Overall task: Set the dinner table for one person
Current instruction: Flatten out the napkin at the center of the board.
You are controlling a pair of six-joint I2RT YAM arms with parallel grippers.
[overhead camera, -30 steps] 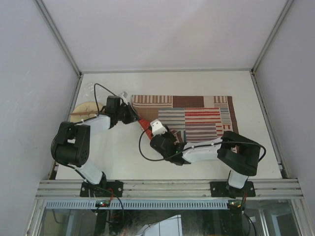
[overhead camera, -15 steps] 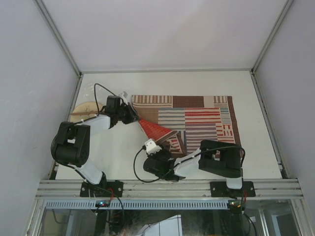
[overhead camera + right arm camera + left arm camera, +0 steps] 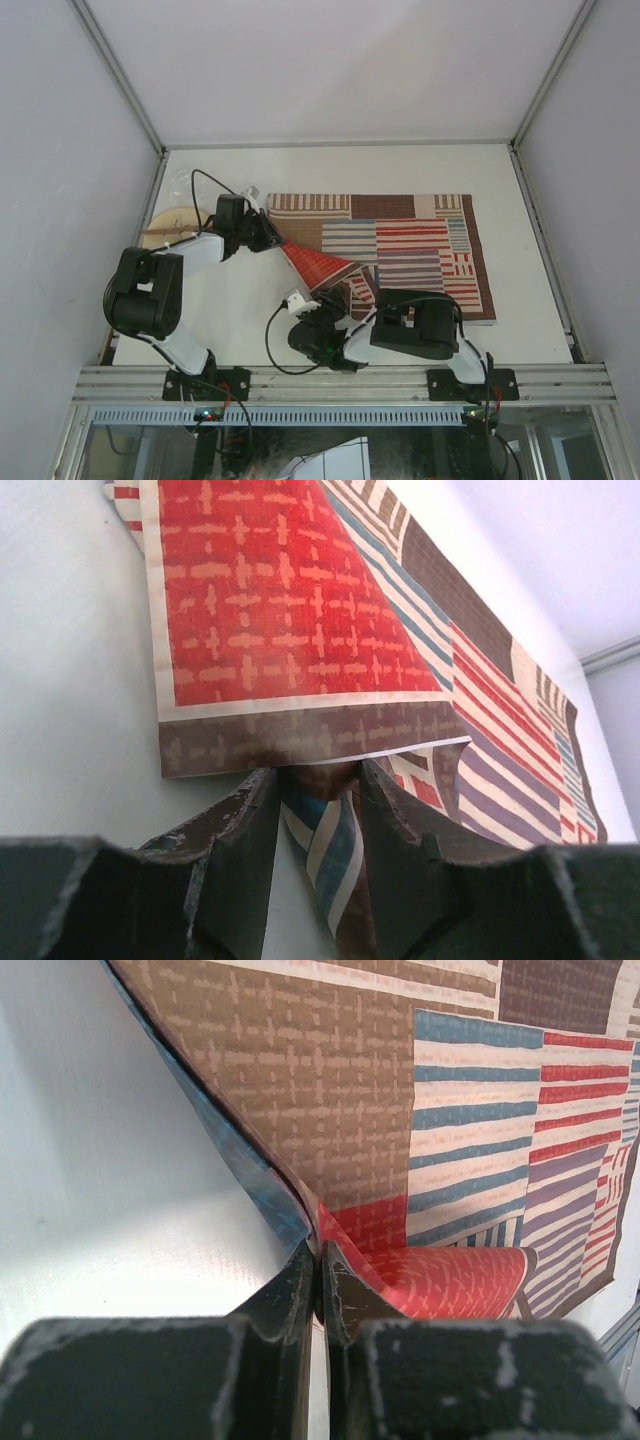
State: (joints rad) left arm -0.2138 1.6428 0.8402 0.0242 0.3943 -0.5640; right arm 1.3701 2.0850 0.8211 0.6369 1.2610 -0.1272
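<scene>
The dinner table (image 3: pixel 420 165) lay as a wide white top between aluminium rails, taking up most of the overhead view, with both arm bases bolted at its near edge. On its right-hand half lay the striped placemat (image 3: pixel 420 245), mostly flat, its far and right parts spread out. Its near-left corner was lifted and turned over into a red flap (image 3: pixel 280 590), so the mat was not yet laid square.

The left gripper (image 3: pixel 318 1265) had its 2 fingers pressed together on the mat's left edge, the cloth rising out of the pinch. Judging by that hold, it served as an anchor so the mat would not slide while the other arm worked.

The right gripper (image 3: pixel 318 785) sat low near the front rail, its arm folded back on itself. A striped fold of the mat lay between its fingers, which were still apart and closing on it, probably to draw the turned corner toward the near edge and flatten it.

At the table's far left, partly behind the left arm, lay a tan round thing (image 3: pixel 172 218); I could not tell what it was.
</scene>
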